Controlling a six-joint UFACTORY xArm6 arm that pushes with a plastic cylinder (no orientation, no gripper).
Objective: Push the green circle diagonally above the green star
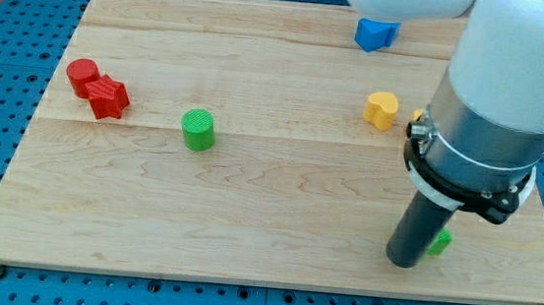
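Tip parked low right, circle untouched.
My tip (403,262) hides most of the green star (439,243); the green circle (197,129) sits centre-left; no jaws fitted.

The wooden board (272,261) carries red (82,76) (109,97), green (197,129) (439,243), yellow (381,110) and blue (374,34) blocks.

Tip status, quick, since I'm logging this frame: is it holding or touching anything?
My tip: a bare rod, holding nothing, low at the view's right, against the mostly hidden green block; contact cannot be told. Far from the green circle.
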